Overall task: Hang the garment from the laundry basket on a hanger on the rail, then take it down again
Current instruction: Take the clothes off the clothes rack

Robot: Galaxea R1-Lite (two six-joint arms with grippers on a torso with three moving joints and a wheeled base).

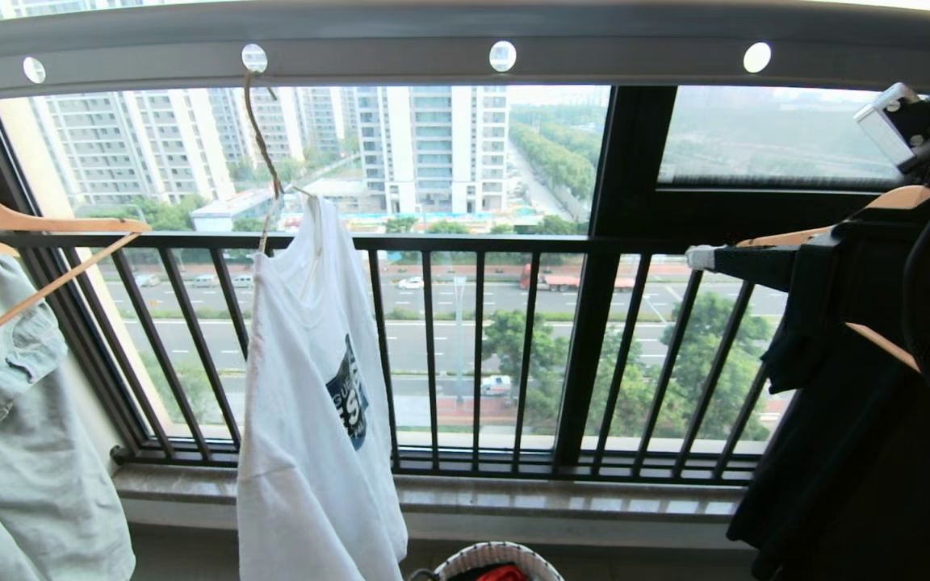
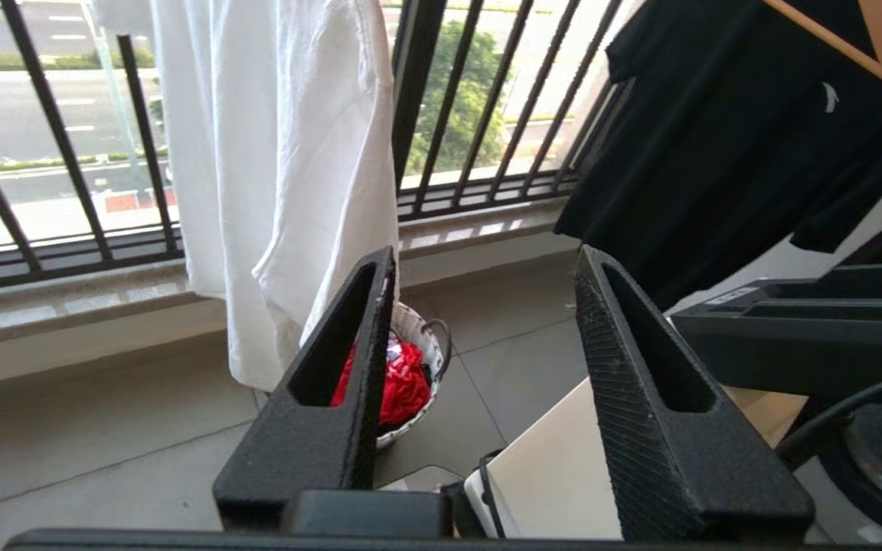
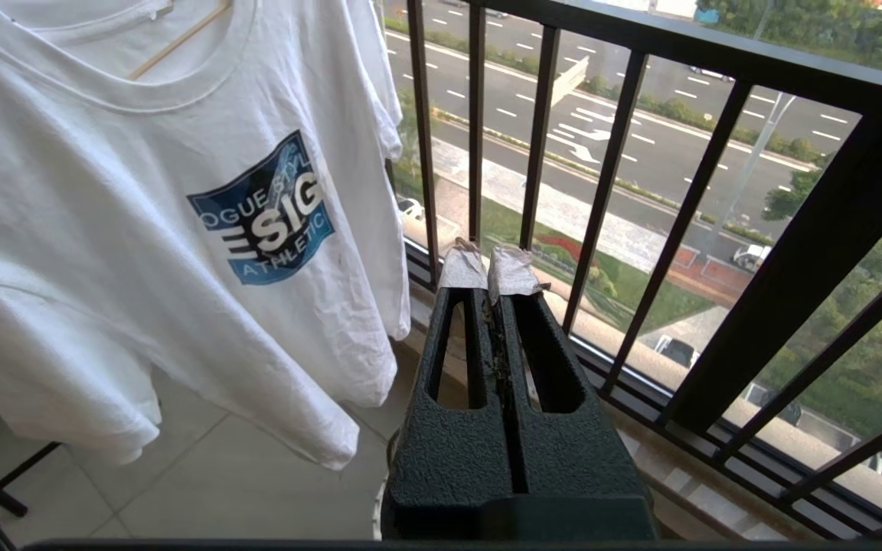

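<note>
White tee (image 1: 303, 387) is hanging on hanger (image 1: 265, 161) at rail (image 1: 400, 44); left claw (image 2: 479, 321) gaping empty, right claw (image 3: 491, 272) pinched shut. Next: unhooking it.

Bright hazy daylight through the window (image 1: 433, 202), backlit black garment (image 1: 852, 420), bowed edges.

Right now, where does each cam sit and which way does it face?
Head: up high, facing the window; T-shirt on wire hanger in the rail; right hand shows at the right.
Left wrist: behind the open left hand, looking down at the basket.
Right wrist: behind the shut right hand, facing the railing.
All three share the T-shirt.
</note>
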